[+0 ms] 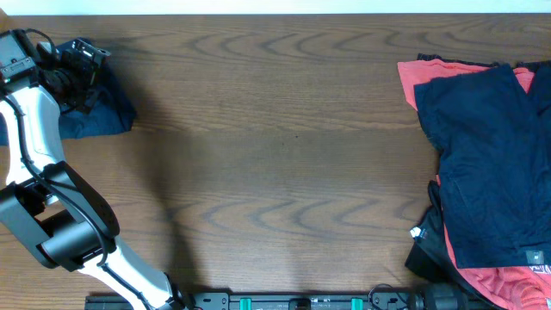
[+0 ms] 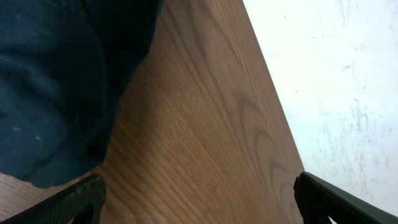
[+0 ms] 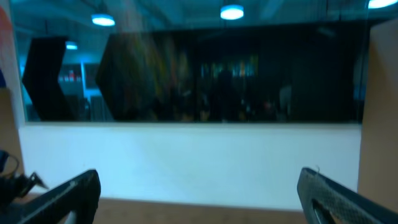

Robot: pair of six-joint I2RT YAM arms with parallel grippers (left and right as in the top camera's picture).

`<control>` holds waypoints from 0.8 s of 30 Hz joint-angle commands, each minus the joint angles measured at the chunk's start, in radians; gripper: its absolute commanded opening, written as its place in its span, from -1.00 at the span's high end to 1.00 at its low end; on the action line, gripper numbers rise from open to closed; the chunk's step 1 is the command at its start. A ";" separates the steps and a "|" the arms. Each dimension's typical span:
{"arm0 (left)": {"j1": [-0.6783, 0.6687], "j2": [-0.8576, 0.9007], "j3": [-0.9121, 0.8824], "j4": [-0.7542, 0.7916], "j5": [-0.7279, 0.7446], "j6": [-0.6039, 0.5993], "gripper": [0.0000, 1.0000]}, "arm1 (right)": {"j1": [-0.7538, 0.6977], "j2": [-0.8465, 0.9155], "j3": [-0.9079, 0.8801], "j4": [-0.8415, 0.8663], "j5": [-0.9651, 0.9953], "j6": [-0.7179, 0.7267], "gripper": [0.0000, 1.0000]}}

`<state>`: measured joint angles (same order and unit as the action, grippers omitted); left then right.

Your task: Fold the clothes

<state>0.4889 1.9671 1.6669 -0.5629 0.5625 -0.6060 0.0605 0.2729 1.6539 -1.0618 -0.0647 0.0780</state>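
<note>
- The left gripper (image 1: pixel 82 56) hangs at the table's (image 1: pixel 284 129) 10 o'clock corner. Its wrist view shows the 2 fingers (image 2: pixel 78 199) spread wide with only bare wood between them, holding nothing.
- A small navy garment (image 1: pixel 99 112) lies bunched just beside that gripper, toward 5 o'clock from it in the overhead view. I cannot tell whether the 2 touch.
- The pile of clothes (image 1: pixel 482 155) sits at the table's 3 o'clock edge, well apart from the left gripper. A broad navy piece lies on top, with coral-red cloth (image 1: pixel 411 82) showing at its 11 o'clock and 6 o'clock ends.
- The pile's long axis runs from 12 to 6 o'clock.
- The right gripper (image 3: pixel 199 193) is spread too, with nothing between its fingers, and faces a dark window rather than cloth.
- Judging by the arm base at 5 o'clock, the right arm is nearer the pile and the likelier one to fetch the next garment.
</note>
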 commanded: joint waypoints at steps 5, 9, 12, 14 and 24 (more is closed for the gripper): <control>0.000 -0.028 0.020 -0.002 0.006 0.010 -0.96 | -0.001 -0.255 -0.565 0.280 -0.039 -0.031 -0.99; 0.000 -0.028 0.020 -0.002 0.006 0.009 -0.96 | -0.010 -0.247 -0.827 0.453 -0.105 -0.027 -0.99; 0.000 -0.028 0.020 -0.002 0.006 0.009 -0.96 | -0.010 -0.267 -1.014 0.638 -0.136 -0.027 -0.99; 0.000 -0.028 0.020 -0.002 0.006 0.009 -0.96 | -0.010 -0.267 -1.117 0.737 -0.148 -0.027 -0.99; 0.000 -0.028 0.020 -0.002 0.006 0.010 -0.96 | -0.009 -0.267 -1.472 0.932 -0.179 -0.026 -0.99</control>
<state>0.4889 1.9671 1.6669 -0.5644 0.5625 -0.6060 0.0574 0.0174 0.2325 -0.1528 -0.2119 0.0589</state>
